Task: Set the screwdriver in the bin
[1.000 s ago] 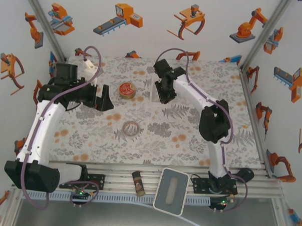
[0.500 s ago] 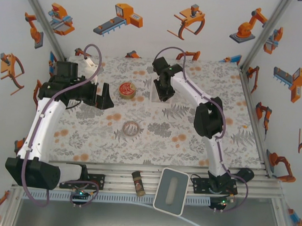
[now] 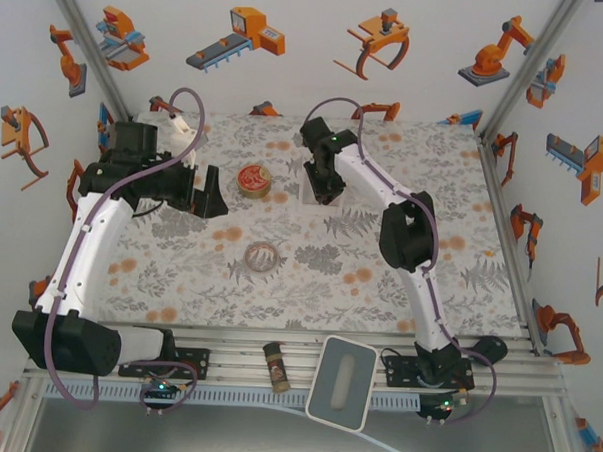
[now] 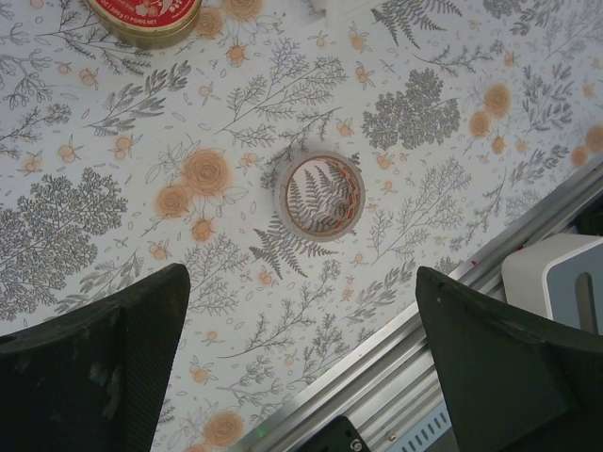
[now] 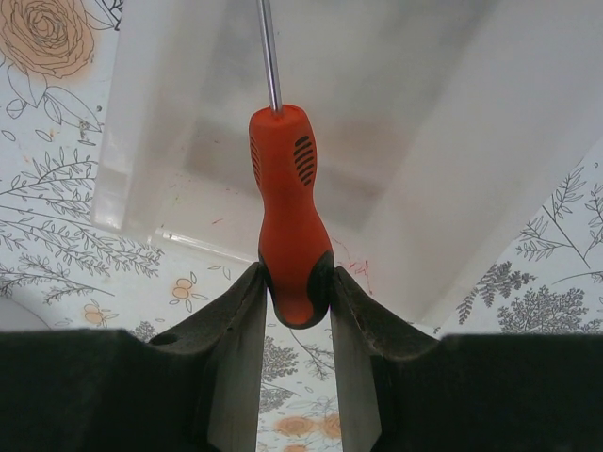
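The right gripper (image 5: 295, 292) clamps its dark, flat-faced jaws on the rounded butt of the screwdriver (image 5: 287, 217), whose smooth orange-red moulded handle carries black ribbed insets; its thin, bright steel shaft reaches out over the pale floor of the bin (image 5: 424, 141), a white, thin-walled rectangular tray on the fern-and-flower printed tabletop (image 4: 424, 113). The left gripper (image 4: 301, 273) hangs over that print with its matte black jaws spread wide, above a glossy ring of tape (image 4: 320, 196) lying flat and near a round, gold-rimmed tin (image 4: 141, 14) with a red top
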Controlling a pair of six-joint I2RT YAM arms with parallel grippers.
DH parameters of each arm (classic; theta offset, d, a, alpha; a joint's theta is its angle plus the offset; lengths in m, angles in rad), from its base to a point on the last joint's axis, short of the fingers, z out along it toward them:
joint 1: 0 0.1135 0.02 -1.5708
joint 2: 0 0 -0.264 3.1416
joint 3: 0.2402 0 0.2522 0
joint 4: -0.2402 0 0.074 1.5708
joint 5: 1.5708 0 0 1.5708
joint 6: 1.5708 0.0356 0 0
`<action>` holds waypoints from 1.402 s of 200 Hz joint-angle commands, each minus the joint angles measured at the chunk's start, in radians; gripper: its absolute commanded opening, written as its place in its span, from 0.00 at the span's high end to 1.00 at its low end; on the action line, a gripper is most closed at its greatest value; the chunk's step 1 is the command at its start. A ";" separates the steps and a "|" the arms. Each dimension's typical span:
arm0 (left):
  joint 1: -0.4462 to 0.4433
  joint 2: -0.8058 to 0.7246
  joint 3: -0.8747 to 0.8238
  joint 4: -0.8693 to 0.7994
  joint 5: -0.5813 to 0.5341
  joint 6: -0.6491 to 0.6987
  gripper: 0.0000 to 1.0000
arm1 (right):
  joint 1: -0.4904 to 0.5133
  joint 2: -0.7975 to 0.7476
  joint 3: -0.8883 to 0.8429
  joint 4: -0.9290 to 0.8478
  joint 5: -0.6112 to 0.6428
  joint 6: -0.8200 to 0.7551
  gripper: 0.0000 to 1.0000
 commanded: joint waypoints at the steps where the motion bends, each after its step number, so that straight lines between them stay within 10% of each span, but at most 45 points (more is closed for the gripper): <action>1: -0.006 0.003 0.031 -0.012 0.013 0.001 0.03 | -0.003 -0.019 0.005 -0.031 0.027 -0.021 0.80; 280: -0.008 -0.008 0.024 -0.013 0.014 0.000 0.03 | -0.006 0.060 0.050 -0.007 0.061 -0.024 0.74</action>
